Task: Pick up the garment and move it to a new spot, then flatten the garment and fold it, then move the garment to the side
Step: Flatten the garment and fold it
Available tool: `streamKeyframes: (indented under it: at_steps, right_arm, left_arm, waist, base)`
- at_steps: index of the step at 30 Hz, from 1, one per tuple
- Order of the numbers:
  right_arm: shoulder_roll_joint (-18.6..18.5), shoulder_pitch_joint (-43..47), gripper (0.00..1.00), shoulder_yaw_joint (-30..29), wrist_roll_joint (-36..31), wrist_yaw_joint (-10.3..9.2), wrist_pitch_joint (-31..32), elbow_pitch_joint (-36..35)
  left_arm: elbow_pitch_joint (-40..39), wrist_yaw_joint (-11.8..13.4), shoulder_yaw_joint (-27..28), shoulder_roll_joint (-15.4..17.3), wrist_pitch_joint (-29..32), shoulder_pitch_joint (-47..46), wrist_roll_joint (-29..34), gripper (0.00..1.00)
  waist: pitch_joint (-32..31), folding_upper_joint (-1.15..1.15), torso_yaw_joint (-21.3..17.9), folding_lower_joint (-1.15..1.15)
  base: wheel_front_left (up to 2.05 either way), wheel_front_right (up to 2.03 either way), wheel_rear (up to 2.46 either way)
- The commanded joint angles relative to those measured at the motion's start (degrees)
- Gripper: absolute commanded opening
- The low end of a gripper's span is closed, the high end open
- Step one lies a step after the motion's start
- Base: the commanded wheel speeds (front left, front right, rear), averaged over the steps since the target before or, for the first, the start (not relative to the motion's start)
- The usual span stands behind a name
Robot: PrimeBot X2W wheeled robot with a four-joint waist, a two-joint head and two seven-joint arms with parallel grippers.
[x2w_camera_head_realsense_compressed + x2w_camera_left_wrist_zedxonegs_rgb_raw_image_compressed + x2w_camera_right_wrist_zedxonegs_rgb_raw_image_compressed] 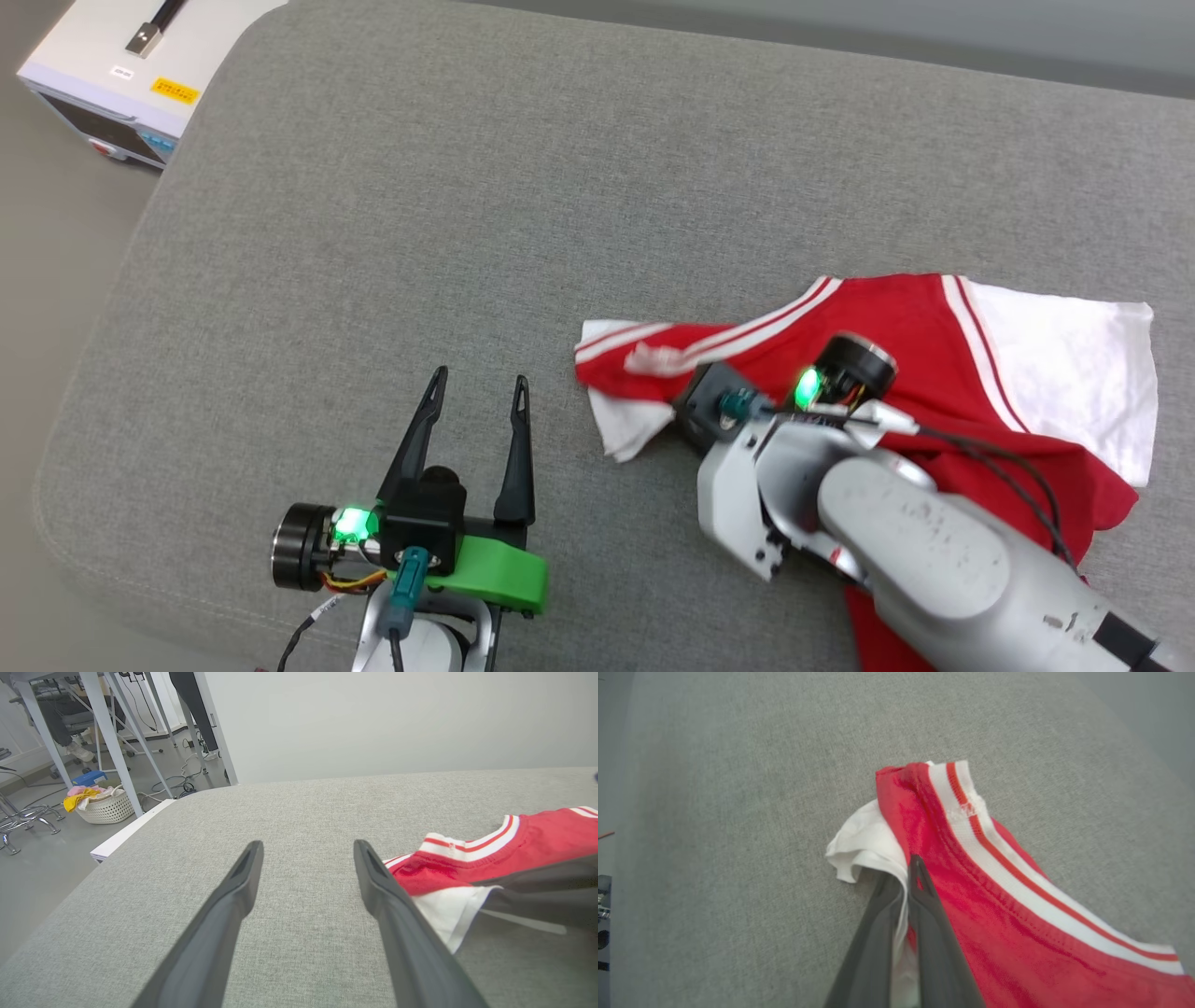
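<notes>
Firstly, one garment (pixel 896 317) lay crumpled on the right part of the grey upholstered surface (pixel 373 233), near its front edge. One white sleeve (pixel 1074 373) was spread flat at the far right, and the other was bunched at the left end.

Two tools were counted. The right tool (pixel 906 882) had its fingers pressed together on the garment, with white sleeve cloth caught between them. The left tool (pixel 479 376) stood with its fingers wide apart and nothing between them, near the garment's left end but not touching it.

The pale right forearm (pixel 915 541) covered the lower middle of the garment in the head view. One white box (pixel 112 75) stood beside the far left corner. One white basket (pixel 105 805) with clothes sat on the floor among table legs.
</notes>
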Motion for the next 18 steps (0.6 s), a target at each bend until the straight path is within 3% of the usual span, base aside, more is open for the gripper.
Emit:
streamKeyframes:
  at_steps: [1,6,7,8,13,18]
  right_arm:
    - [0.04,0.9,0.0,1.99,0.38,-0.04,0.59,1.22]
    - [-0.79,1.44,0.0,9.13,3.19,-0.04,2.19,4.38]
    - [-0.84,1.38,0.2,9.34,3.94,-0.04,1.67,4.44]
    - [-0.86,1.2,1.0,9.1,4.71,-0.04,0.6,4.33]
    - [-1.77,0.58,1.0,6.26,3.91,-0.04,-5.23,2.09]
    - [-4.4,3.51,1.0,0.88,3.56,-0.04,-7.74,-5.45]
  left_arm:
    - [0.09,0.26,0.04,-0.28,0.01,-0.09,-0.38,1.0]
    - [0.3,0.4,0.34,-0.36,0.01,0.1,-0.48,1.0]
    - [0.33,0.43,0.48,-0.37,0.01,0.18,-0.48,1.0]
    - [0.38,0.47,0.66,-0.37,0.01,0.3,-0.46,1.0]
    - [0.67,0.26,1.13,-0.31,0.01,1.04,-0.11,1.0]
    - [0.65,0.18,1.82,0.18,0.01,2.36,0.16,1.0]
  waist:
    - [0.05,0.0,0.22,0.0]
    - [-0.42,0.0,0.1,0.0]
    - [-0.61,0.0,-0.06,0.0]
    - [-0.9,0.0,-0.3,0.0]
    - [-2.92,0.0,-1.5,0.0]
    - [-5.37,0.0,-2.86,0.0]
  base:
    - [0.0,0.0,0.0]
    - [0.0,0.0,0.0]
    - [0.0,0.0,0.0]
    - [0.0,0.0,0.0]
    - [0.0,0.0,0.0]
    - [0.0,0.0,0.0]
